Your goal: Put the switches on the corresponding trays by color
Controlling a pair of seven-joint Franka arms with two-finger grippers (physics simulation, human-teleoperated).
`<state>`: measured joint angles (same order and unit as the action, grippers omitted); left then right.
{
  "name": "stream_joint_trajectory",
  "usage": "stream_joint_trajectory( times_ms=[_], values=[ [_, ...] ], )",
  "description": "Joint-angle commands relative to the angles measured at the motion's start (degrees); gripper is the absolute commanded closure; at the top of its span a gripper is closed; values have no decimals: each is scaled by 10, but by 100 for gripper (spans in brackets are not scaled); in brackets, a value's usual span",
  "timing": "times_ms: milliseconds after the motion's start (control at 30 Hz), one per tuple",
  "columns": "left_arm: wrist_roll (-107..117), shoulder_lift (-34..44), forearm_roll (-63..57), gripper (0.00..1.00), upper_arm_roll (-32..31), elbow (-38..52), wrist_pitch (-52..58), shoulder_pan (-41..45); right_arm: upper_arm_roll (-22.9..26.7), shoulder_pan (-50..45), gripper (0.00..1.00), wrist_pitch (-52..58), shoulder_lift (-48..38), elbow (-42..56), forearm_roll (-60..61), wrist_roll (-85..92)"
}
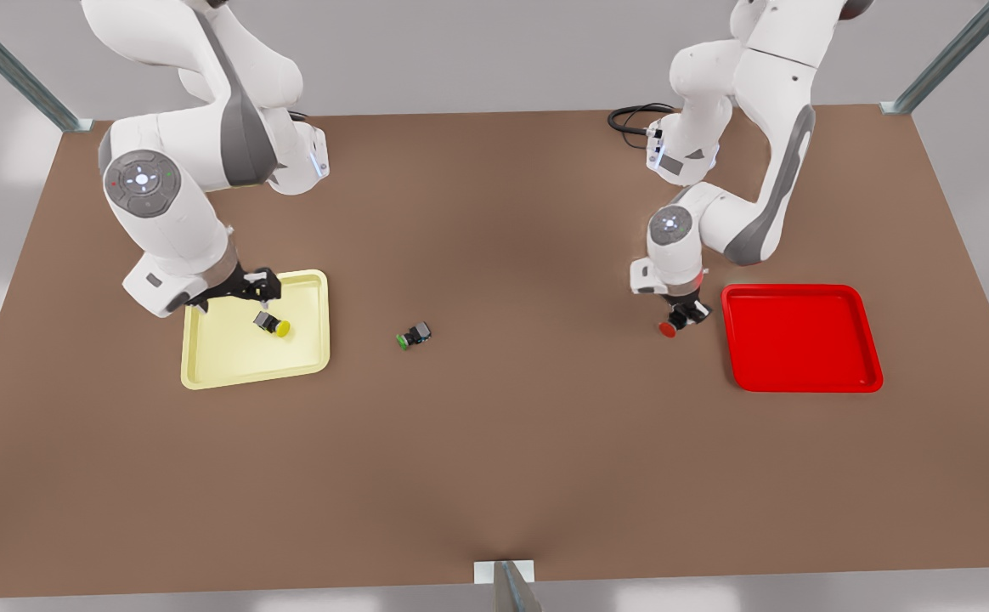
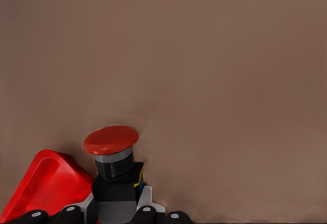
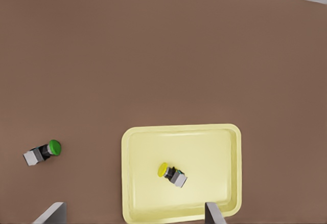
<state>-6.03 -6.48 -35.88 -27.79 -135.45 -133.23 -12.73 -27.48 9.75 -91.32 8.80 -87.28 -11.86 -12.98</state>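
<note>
While the left gripper [image 1: 688,316] has its fingers clamped on the red switch [image 1: 669,328] just beside the red tray [image 1: 800,378], a loose hold could drop it short. Fingers apart, the right gripper [image 1: 263,297] hangs above the yellow switch [image 1: 274,325], lying in the yellow tray [image 1: 206,374]. A green switch [image 1: 414,335] lies mid-counter [image 1: 494,476]; grey walls surround.

The left gripper [image 1: 686,316] sits low at the front view's right, its arm folded in a tight elbow and the wrist pointing straight down — its fingers [image 2: 144,197] are clamped on the dark body of the red-capped switch [image 2: 113,158], close to the surface. The right gripper [image 1: 258,294], at the front view's left, hangs higher on a bent arm (wrist tilted slightly), fingers [image 3: 214,215] spread apart and holding nothing.
</note>
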Motion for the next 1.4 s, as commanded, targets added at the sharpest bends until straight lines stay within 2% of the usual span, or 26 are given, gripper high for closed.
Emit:
stream_joint_trajectory(
  times_ms=[0, 100, 200, 333, 367, 500, 567, 633, 667, 733, 833, 867, 900, 1033, 1067, 1100, 1167, 1367],
  values=[
    [-18, 3, 191, 52, 0, -7, 2, -13, 0, -1, 0, 1, 1, 0, -1, -5],
    [-86, 5, 191, 52, 2, -16, 3, -171, -2, 0, 0, 0, 1, 2, -3, -9],
    [-119, -26, 160, 52, 7, -9, 3, -265, -2, 4, 0, 5, 1, 2, -4, -7],
    [-109, -68, 146, 49, 8, -3, -3, -273, -2, 6, 0, 7, 2, 2, -3, -7],
    [-109, -80, 144, 0, 8, 4, -4, -273, -2, 5, 0, 7, 2, 2, -3, -7],
    [-108, -64, 132, 0, 8, 8, 0, -273, -2, 6, 0, 17, 2, 2, -3, -7],
    [-113, -22, 134, 0, 3, 8, 23, -275, -2, 6, 0, 18, 2, 2, -3, -6],
    [-112, 48, 166, 0, -38, 10, 53, -274, -2, 6, 0, 18, 2, 2, -4, -4],
    [-108, 70, 212, 0, -75, 36, 95, -274, -2, 7, 0, 18, 2, 2, -4, -3],
    [-8, 50, 233, 0, -160, 185, 266, -271, -2, 7, 0, 18, 2, 2, -4, -3],
    [52, 55, 250, 0, -214, 309, 373, -271, -2, 7, 0, 25, 3, 2, -4, -3],
    [53, 57, 263, 0, -204, 361, 425, -254, -2, 7, 0, 25, 3, 2, -4, -3],
    [53, 57, 263, 0, -123, 390, 453, -174, -2, 7, 0, 25, 3, 2, -4, -3],
    [129, 90, 303, 0, 334, 405, 501, 256, -2, 7, 0, 25, 3, 2, -4, -2],
    [131, 82, 314, 0, 397, 467, 527, 301, -2, 7, 0, 25, 3, 2, -4, -2],
    [129, 85, 319, 0, 399, 474, 527, 288, -2, 7, 0, 25, 3, 2, -4, -2],
    [96, 82, 353, 0, 347, 480, 518, 170, -2, 8, 0, 25, 3, 2, -4, -2],
    [61, 75, 351, 0, 350, 489, 521, 168, -2, 7, 0, 25, 3, 2, -4, -2]
  ],
)
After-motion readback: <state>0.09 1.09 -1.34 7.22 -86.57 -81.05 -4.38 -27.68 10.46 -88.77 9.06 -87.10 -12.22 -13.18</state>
